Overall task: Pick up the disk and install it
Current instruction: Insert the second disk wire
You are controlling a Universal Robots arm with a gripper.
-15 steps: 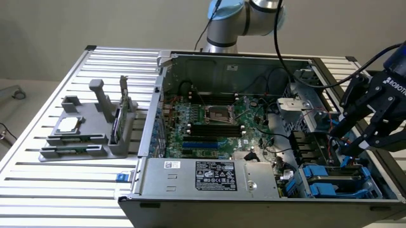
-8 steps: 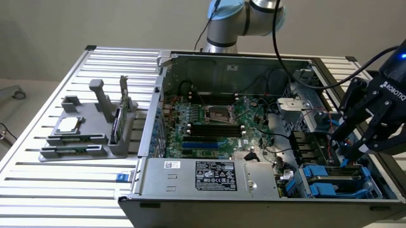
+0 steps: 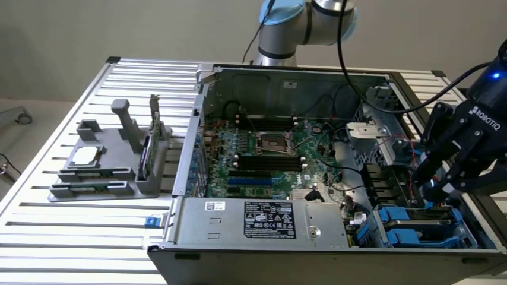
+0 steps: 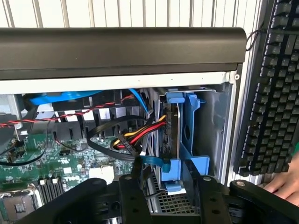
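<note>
blue plastic carrier seen around disk (image 4: 174, 135), standing on edge in bay of computer case (image 3: 277, 74), lower right of exterior frame. judged dense, rigid, shock-sensitive; best gripped across carrier sides. gripper (image 3: 437, 189) partly open and closing near disk; nothing clamped.

A robotics lab: open computer case (image 3: 333, 178) on slatted aluminium bench (image 3: 47, 202).

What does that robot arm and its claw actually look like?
The arm has silver-grey tubes with light blue caps at the joints, and a black cable runs down it. Its gripper is black and chunky, with ROBOTIQ in white letters, a small blue light glowing above, and jointed black fingers.
</note>
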